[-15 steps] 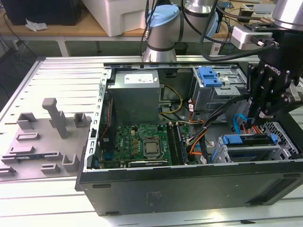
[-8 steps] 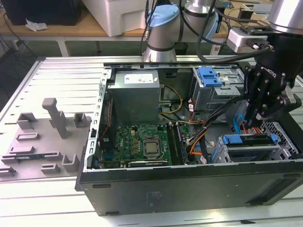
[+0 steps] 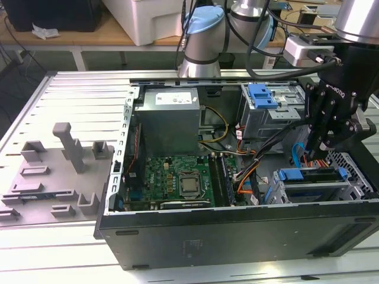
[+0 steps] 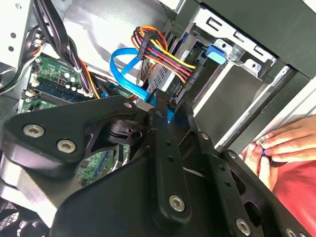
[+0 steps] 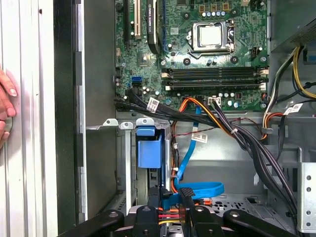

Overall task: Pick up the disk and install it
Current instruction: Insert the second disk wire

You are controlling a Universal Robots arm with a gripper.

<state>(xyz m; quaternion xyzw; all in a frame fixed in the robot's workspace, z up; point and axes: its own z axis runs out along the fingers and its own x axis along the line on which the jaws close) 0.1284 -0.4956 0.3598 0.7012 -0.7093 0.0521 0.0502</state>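
One case (image 3: 237,236), black, lid off, lying on a slotted metal table (image 3: 71,94). One arm, one gripper (image 3: 324,148).

**Disk:** one. It sits in the bay at the front corner of the case, on the exterior view's right, with the blue bracket uppermost (image 3: 308,177). In the first wrist view the bracket shows as a blue block (image 5: 148,153) between the bay's grey walls.

**Gripper:** low over the cabled end of the disk in both wrist views (image 5: 170,195) (image 4: 173,113), close against the plugs there. Jaws: parted, but cannot tell whether they are pinching anything, as the cables crowd the tips.

**Counts**
- Cage (image 3: 263,109): one, grey with a blue handle, at the far corner of the case, well apart from the disk.
- Power supply (image 3: 169,115): one, a grey box beside the cage.
- Board (image 3: 177,177): one, green, with one square silver socket (image 5: 211,35) and four long memory slots (image 5: 212,81).
- Flat blue cable (image 5: 197,187): one, looping to the disk end.
- Wire bundle (image 4: 163,52): one, red, yellow, orange and black, ending in a black plug.
- Grey fixture (image 3: 65,154): one, with several upright blocks, on the table at the exterior view's left.
- A person's hand (image 4: 276,148) at the case edge, with red cloth below it.

**Writing**
- White label on the power supply: print too small to read.
- Three white tags on cables (image 5: 154,103): unreadable.
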